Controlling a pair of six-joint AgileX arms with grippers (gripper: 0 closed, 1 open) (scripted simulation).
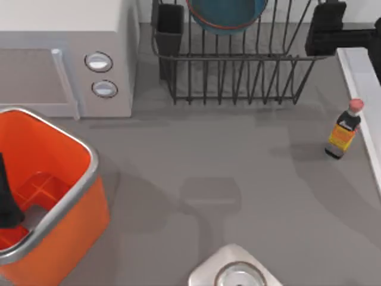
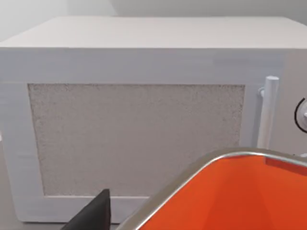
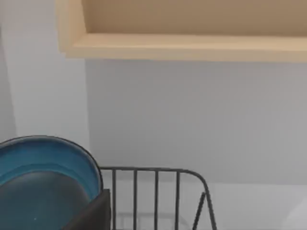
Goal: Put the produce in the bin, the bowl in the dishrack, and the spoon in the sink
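Overhead, the grey desk (image 1: 238,161) carries a white microwave oven (image 1: 65,53) with two round dials at the back left, and beside it the dark wire dishrack (image 1: 238,77) with its black utensil cup (image 1: 169,27). The round blue bowl (image 1: 226,15) with an orange-brown band sits in the dishrack. At the left edge stands the bright orange plastic bin (image 1: 65,179) with a silver rim; the left end effector (image 1: 7,196) hangs inside it, and whether its fingers are apart I cannot tell. The right end effector (image 1: 324,27) is by the dishrack's right end, its state likewise unclear. A small dark bottle (image 1: 344,131) with a pink cap and an orange label, the writing unreadable, stands near the pale white sink (image 1: 366,89) rim at right. A silver round fitting (image 1: 238,274) lies at the near edge. From the right wrist, a plain pale wall and a beige shelf (image 3: 182,33) rise behind the rack.
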